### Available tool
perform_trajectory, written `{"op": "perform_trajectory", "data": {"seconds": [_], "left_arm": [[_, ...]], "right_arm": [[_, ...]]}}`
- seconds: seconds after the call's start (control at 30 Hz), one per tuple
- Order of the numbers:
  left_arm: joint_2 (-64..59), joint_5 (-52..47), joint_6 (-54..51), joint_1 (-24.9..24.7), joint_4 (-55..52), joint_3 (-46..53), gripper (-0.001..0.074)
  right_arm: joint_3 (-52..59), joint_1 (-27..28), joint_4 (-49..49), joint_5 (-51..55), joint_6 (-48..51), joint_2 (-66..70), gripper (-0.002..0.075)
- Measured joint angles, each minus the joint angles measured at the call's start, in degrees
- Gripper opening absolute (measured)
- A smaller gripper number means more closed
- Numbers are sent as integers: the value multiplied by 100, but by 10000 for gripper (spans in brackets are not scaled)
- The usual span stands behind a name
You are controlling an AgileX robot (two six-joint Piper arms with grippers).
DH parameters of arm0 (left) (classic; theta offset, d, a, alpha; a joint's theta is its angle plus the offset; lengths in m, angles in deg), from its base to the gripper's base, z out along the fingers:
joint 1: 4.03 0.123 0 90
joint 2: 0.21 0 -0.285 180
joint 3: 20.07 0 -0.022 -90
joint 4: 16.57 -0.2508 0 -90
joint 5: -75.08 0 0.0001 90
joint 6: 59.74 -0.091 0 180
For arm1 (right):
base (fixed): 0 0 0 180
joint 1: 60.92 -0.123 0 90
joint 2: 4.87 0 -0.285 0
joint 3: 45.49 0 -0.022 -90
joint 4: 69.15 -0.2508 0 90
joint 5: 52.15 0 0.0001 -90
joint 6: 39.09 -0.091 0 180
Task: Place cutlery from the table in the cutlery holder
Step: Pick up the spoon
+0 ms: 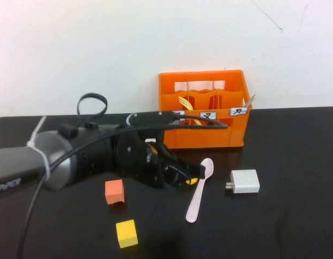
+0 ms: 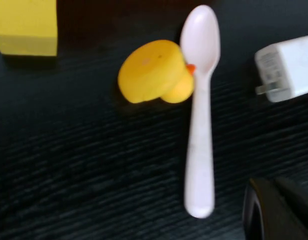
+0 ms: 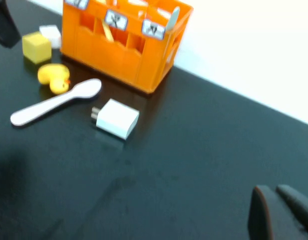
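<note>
hovering by the spoon, left gripper pinched shut; right gripper closed, wrist view only

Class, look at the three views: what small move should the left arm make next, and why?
Probably open the shut left gripper and lower it over the spoon, the only cutlery on the table. The fork is already in the holder; the duck touches the spoon's bowl. The right gripper is moving, shut.

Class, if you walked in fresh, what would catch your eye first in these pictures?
The bright orange cutlery holder stands at the back of the black table, a yellow fork already inside. In front, the left end effector, shut, hovers beside the pale spoon and a yellow duck.
</note>
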Motion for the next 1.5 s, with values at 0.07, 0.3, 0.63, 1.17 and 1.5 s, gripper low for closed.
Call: {"op": "perform_trajectory", "data": {"seconds": [0.07, 0.3, 0.63, 1.17, 1.5], "left_arm": [[-128, 124, -161, 0, 29, 25, -1], [-553, 291, -277, -10, 159, -28, 18], [-1507, -556, -733, -10, 181, -1175, 368], [-2485, -1012, -772, -61, -149, -2211, 390], [-2582, -794, 98, -565, -1731, -2265, 317]], "right_arm": [[0, 0, 0, 0, 6, 244, -2], [0, 0, -93, -147, 36, 1456, -2], [0, 0, -195, -241, 173, 1992, -2], [0, 0, -208, -268, 231, 1992, -2], [0, 0, -208, -295, 231, 1992, -2]]}}
